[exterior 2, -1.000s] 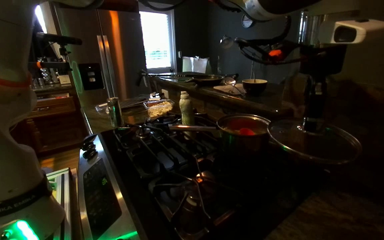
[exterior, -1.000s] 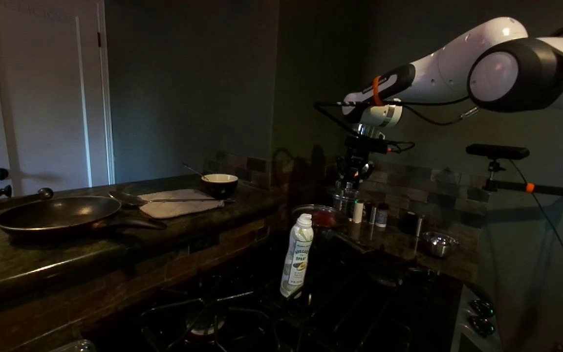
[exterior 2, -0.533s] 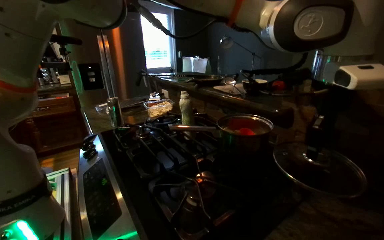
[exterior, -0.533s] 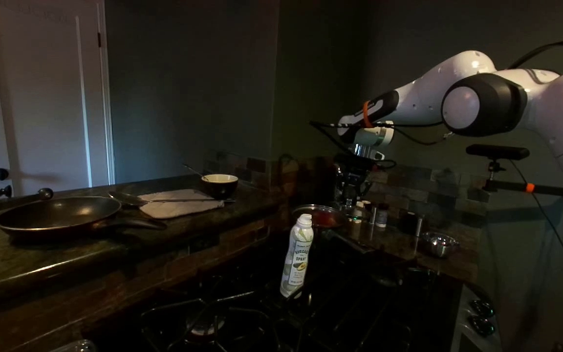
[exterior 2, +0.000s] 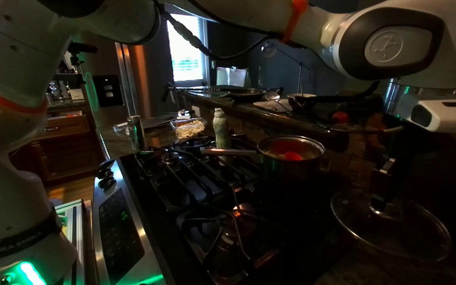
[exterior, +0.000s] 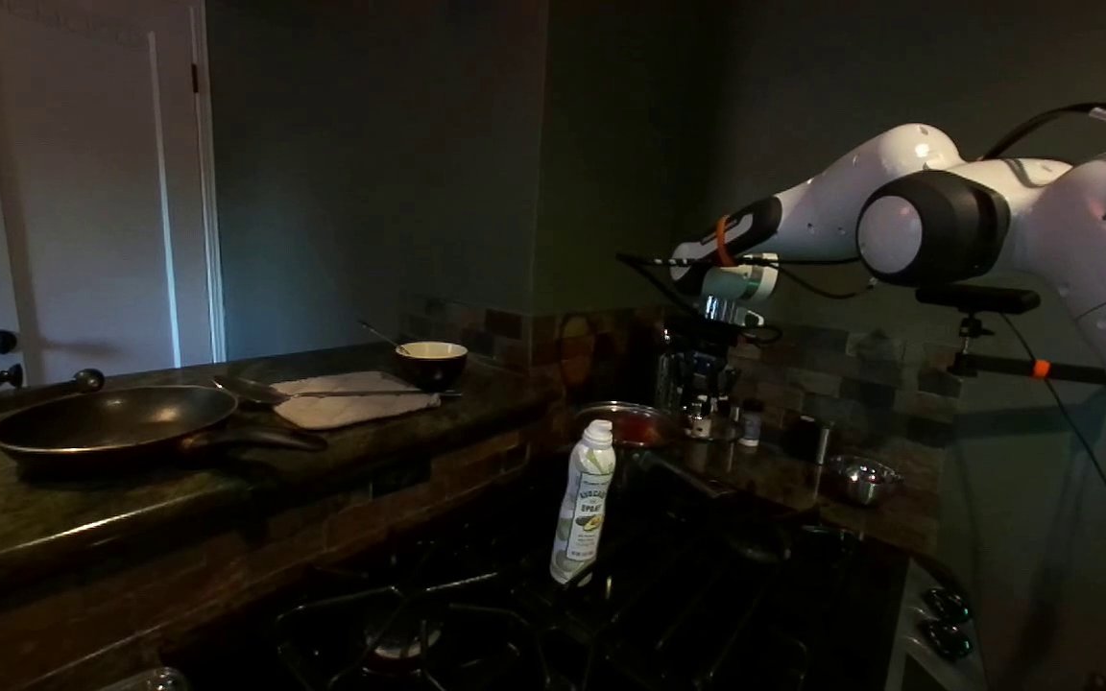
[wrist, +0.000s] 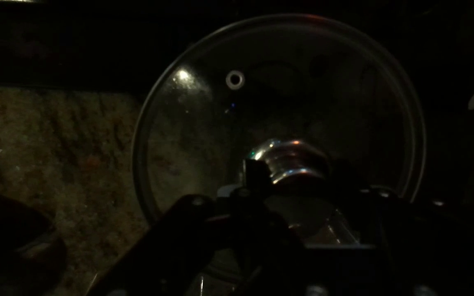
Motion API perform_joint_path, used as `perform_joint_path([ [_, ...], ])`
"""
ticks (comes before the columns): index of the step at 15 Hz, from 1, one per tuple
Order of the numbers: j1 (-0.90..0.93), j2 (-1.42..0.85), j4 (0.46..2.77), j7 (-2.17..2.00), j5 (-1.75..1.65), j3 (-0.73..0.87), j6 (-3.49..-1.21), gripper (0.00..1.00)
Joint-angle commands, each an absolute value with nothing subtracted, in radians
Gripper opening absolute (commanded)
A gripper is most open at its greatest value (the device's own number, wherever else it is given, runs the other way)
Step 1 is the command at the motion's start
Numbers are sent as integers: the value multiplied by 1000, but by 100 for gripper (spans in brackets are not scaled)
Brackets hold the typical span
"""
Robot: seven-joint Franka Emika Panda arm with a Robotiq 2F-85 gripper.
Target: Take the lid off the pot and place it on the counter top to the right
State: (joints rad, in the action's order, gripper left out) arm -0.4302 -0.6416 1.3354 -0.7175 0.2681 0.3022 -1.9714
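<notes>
Glass lid (wrist: 278,107), round, without long axis; directly below gripper (wrist: 296,176), pinched by knob (wrist: 294,154); clear of pot (exterior 2: 291,170); seemingly only partly over counter (wrist: 84,164) in wrist view; touching it or apart, cannot tell; likely next: shift farther over counter, then release.

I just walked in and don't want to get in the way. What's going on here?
A robot arm is holding a glass lid by its knob in its end effector. The pot sits uncovered on the stove, with something red inside. In the wrist view, the lid is partly over the mottled counter top; whether it touches the surface, I can't tell. The lid is not yet released.
</notes>
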Motion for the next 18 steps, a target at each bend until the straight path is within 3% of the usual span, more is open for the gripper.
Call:
perform_joint_path([
  [1, -446, -703, 1268, -726, 279, 295, -1951, 23],
  [18, -549, -937, 1001, -890, 322, 274, -1873, 23],
])
